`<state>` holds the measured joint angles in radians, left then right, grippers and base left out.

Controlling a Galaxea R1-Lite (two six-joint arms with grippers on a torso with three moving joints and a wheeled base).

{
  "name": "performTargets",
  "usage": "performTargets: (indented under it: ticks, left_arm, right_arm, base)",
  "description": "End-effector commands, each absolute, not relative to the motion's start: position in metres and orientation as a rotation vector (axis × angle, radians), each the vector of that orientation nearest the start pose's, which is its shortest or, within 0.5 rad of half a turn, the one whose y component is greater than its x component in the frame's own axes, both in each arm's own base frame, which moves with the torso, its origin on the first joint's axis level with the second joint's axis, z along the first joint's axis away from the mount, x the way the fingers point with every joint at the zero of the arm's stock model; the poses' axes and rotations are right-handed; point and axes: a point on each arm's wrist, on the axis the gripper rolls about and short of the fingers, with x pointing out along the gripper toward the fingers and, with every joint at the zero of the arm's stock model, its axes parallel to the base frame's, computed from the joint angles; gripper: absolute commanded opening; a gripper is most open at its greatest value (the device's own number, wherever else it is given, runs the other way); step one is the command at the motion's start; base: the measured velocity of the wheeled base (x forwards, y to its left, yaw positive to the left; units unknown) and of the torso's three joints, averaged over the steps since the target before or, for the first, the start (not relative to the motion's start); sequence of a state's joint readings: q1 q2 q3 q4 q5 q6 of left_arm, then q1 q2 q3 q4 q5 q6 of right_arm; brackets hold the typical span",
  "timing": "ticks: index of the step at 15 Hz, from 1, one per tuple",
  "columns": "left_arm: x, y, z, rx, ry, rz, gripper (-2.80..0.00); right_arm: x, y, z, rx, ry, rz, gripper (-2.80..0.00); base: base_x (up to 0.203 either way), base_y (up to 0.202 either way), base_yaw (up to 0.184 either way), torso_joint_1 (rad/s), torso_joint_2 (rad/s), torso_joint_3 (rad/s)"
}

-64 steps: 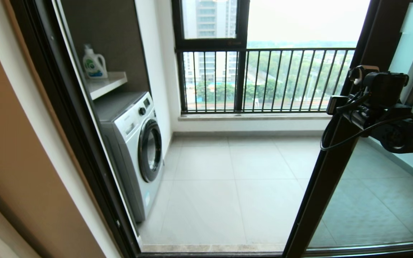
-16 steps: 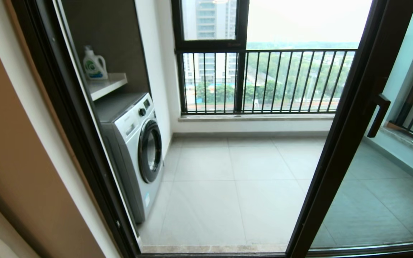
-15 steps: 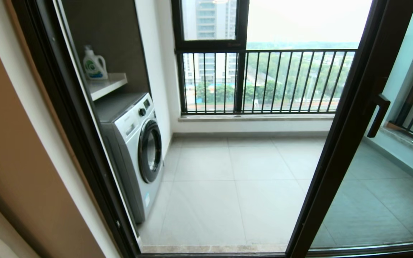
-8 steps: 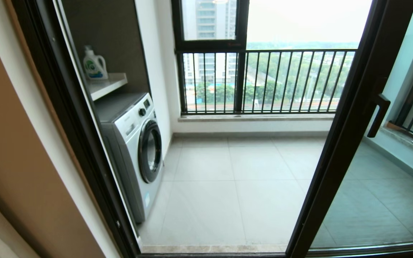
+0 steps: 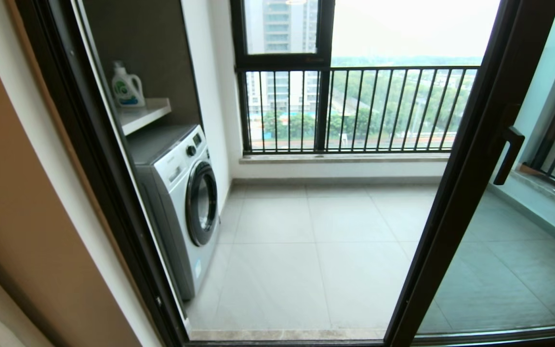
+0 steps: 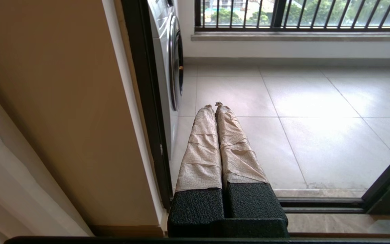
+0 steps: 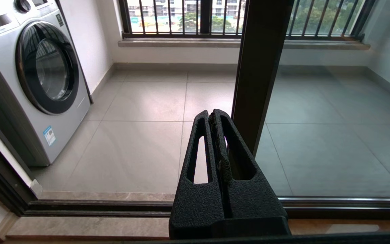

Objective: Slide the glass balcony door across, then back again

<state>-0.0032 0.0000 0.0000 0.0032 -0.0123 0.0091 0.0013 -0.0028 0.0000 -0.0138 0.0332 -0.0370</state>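
Note:
The glass balcony door (image 5: 470, 159) stands slid to the right, its dark frame edge running from top right down to the sill, with the black bar handle (image 5: 508, 155) on it. The doorway to its left is open. Neither arm shows in the head view. In the right wrist view my right gripper (image 7: 214, 113) is shut and empty, held low in front of the door's frame edge (image 7: 259, 67), apart from it. In the left wrist view my left gripper (image 6: 214, 105), its fingers wrapped in beige tape, is shut and empty near the left door jamb (image 6: 144, 95).
A white washing machine (image 5: 181, 193) stands inside the balcony at the left, with a detergent bottle (image 5: 126, 86) on a shelf above it. A black-railed window (image 5: 354, 106) closes the far side. The floor track (image 7: 96, 206) runs along the sill.
The right arm was up at the door's handle 4.3 s ago and has since dropped out of the head view. The door stands a little further right than then. Nothing moved in the last second.

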Motion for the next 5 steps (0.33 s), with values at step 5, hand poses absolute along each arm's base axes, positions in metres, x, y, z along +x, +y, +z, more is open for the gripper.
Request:
performTargets:
  ticks: [5]
  left_arm:
    - [-0.0227, -0.0002, 0.0752, 0.009, 0.005, -0.015, -2.80]
  right_arm:
    - [-0.0219, 0.0007, 0.0736, -0.037, -0.003, 0.035, -2.80]
  base:
    - [0.000, 0.000, 0.000, 0.000, 0.00, 0.000]
